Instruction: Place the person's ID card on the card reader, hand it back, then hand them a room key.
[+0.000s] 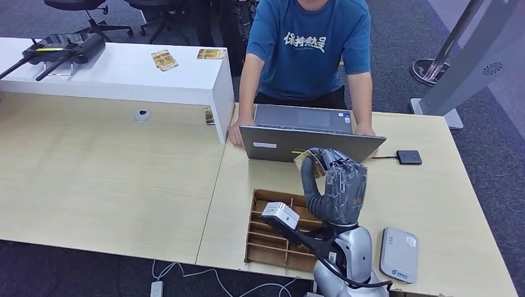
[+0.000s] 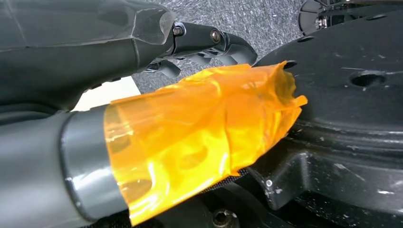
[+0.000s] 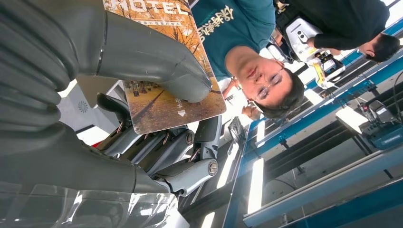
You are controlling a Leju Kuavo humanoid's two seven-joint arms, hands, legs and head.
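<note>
Pinched between the thick grey thumb and dark fingers of the raised right hand [image 3: 142,114], the thin, stiff, light hotel-printed room key card [image 3: 166,90] looks slick, so the person in the blue T-shirt [image 1: 309,43] across the table [image 1: 111,179] should take its free edge.

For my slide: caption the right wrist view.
Grey robot right hand pinches a brown autumn-photo hotel card.

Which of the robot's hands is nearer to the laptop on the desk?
The right. The right hand is raised just in front of the laptop, holding a hotel card. The left hand hangs down by dark parts of the robot's body, away from the desk.
</note>
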